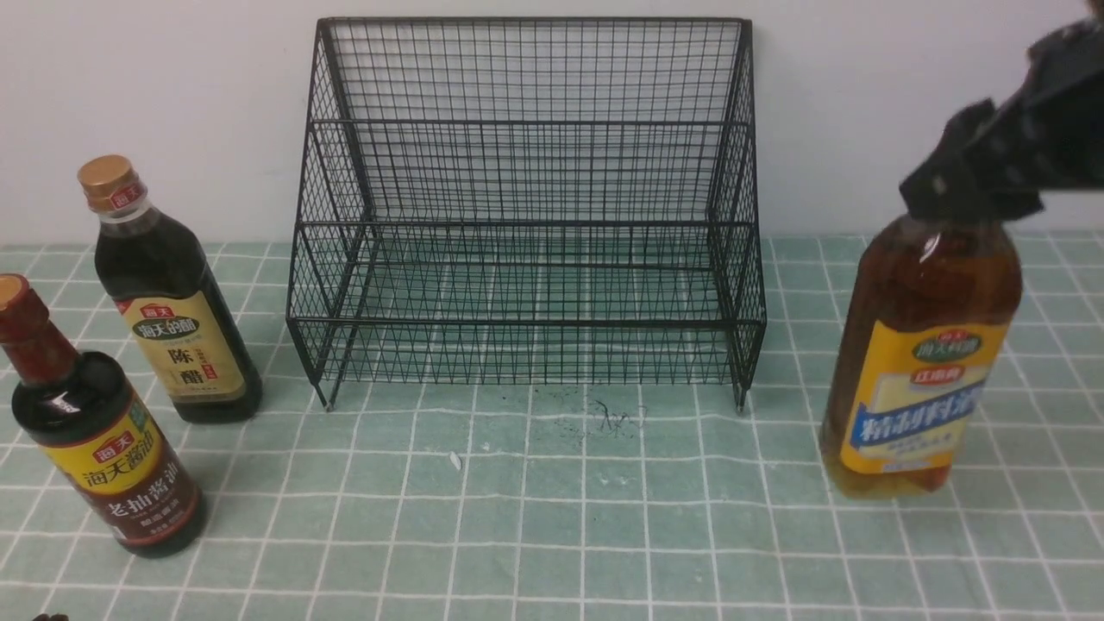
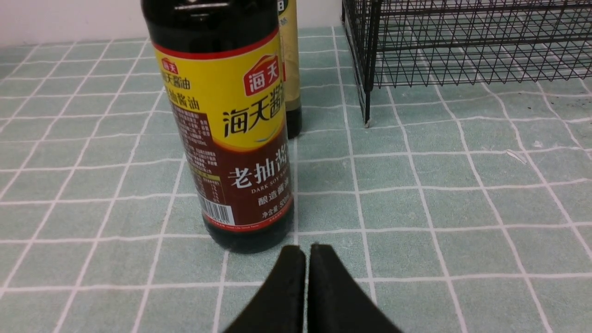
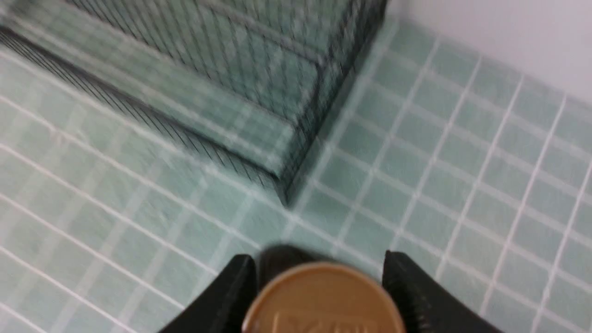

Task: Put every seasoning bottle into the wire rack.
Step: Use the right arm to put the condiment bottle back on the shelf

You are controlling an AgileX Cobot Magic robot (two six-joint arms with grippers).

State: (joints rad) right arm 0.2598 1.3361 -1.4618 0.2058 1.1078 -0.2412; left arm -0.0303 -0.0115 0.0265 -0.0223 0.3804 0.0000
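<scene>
1. Our right end effector (image 3: 319, 266) grasps the tall amber glass bottle with a yellow label (image 1: 918, 362) by its top, right of the stepped black wire-mesh rack (image 1: 526, 222).
2. Our left end effector (image 2: 307, 252) is clenched, holding nothing.
3. Left of the rack, we see the dark tan-capped bottle (image 1: 177, 302) and the dark red-necked bottle (image 1: 108, 448) on the tiled-pattern desk (image 1: 535, 535).
</scene>
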